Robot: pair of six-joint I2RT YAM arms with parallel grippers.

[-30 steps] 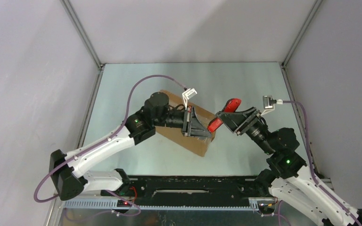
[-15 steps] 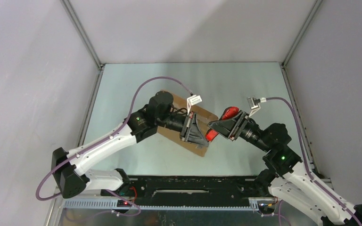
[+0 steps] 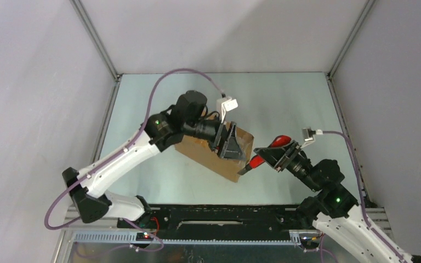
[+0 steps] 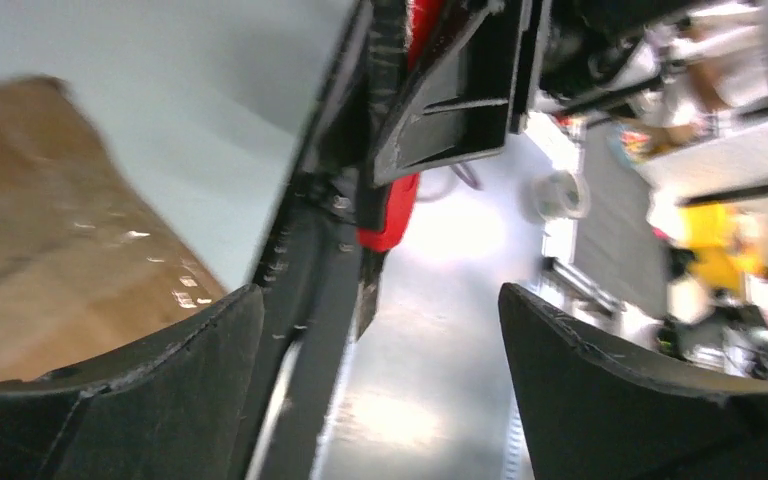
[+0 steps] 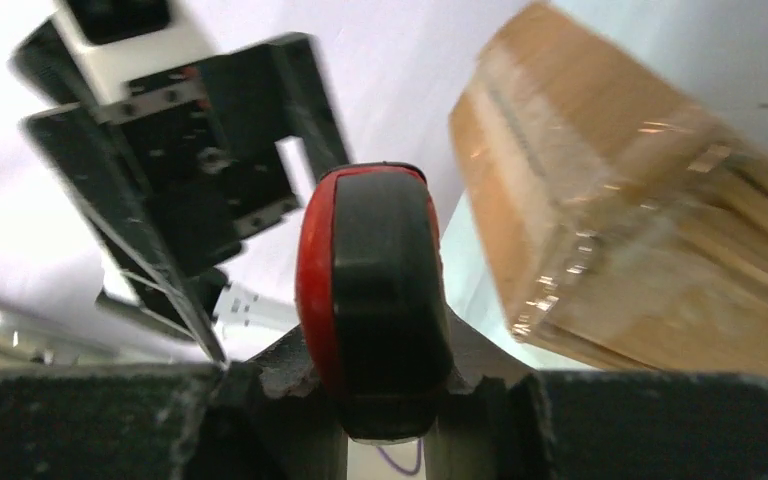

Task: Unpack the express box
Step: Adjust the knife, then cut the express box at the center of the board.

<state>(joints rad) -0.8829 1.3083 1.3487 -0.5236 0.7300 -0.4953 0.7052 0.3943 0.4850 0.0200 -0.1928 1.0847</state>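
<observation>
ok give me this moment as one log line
left claw: open, by box | right claw: shut on knife | knife: red handle, blade toward box | box: closed, taped

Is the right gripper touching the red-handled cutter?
Touching. The right wrist view shows the right gripper closed against both sides of the red-handled cutter, with no gap.

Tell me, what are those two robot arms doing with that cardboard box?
They are getting ready to open it. The right hand is squeezed shut on a red-and-black cutter, with its blade pointing toward the near right corner of the express box. The left hand is wide open, holding nothing, just above that same end of the box. The box lies on the table, and it looks taped shut, so nothing has been cut yet.
</observation>
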